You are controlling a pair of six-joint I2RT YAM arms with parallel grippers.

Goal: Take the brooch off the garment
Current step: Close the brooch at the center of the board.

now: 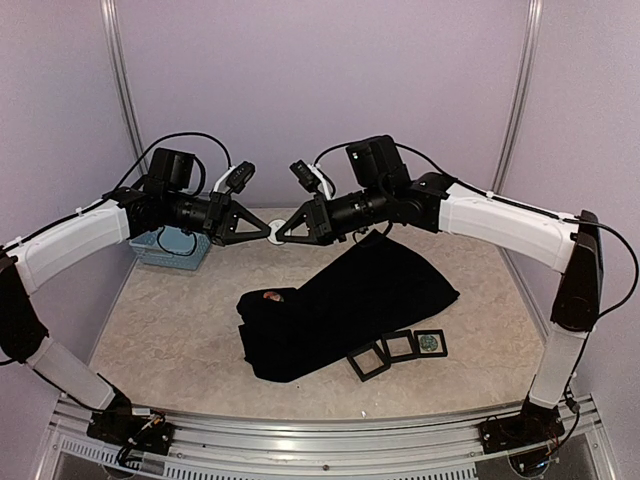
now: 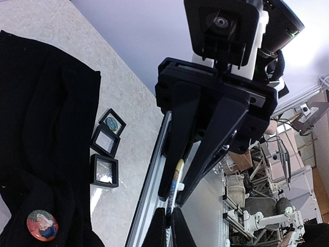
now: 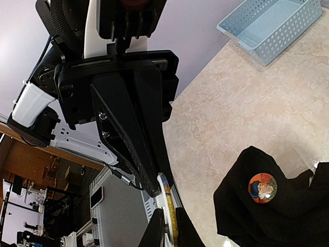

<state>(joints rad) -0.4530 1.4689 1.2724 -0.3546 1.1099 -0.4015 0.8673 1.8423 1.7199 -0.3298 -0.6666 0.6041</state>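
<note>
The black garment (image 1: 360,290) lies crumpled on the table. An orange round brooch (image 1: 272,296) sits on its left fold, also seen in the left wrist view (image 2: 42,225) and the right wrist view (image 3: 262,188). High above the table my two grippers meet tip to tip. Between them is another round brooch (image 1: 272,230), seen edge-on as a thin blue and yellow disc (image 2: 176,193) (image 3: 170,206). My left gripper (image 1: 262,232) (image 2: 169,226) is shut on one edge of it. My right gripper (image 1: 283,231) (image 3: 167,229) is shut on the opposite edge.
A light-blue basket (image 1: 170,247) (image 3: 272,23) stands at the back left under the left arm. Three small black square frames (image 1: 400,346) (image 2: 105,141) lie in a row by the garment's near edge. The table's metal front rail (image 1: 320,440) runs along the near side.
</note>
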